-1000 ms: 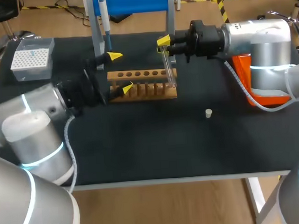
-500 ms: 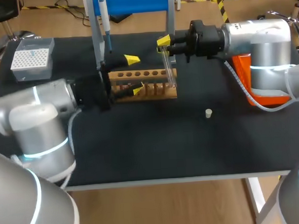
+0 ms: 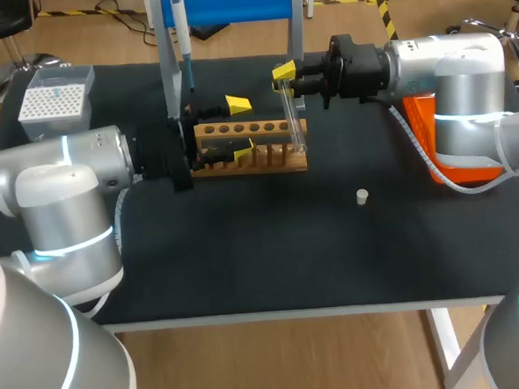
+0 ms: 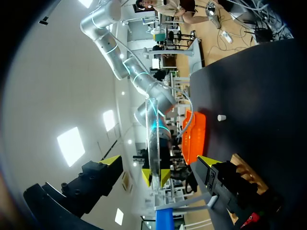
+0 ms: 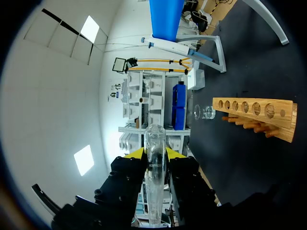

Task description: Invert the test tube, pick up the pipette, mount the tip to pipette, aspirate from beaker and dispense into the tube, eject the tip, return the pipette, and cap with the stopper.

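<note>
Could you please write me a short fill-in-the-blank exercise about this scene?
The right pincer is shut on a glass ____. The left pincer, by the wooden rack, stands ____ and holds nothing. The pipette hangs on a stand with a ____ top.
Missing words: test tube; open; blue.

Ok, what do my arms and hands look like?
The left arm and right arm are rounded silver-grey with glowing pale-blue joint rings and grey ribbed cables. The left hand and right hand are black with yellow fingertips.
</note>
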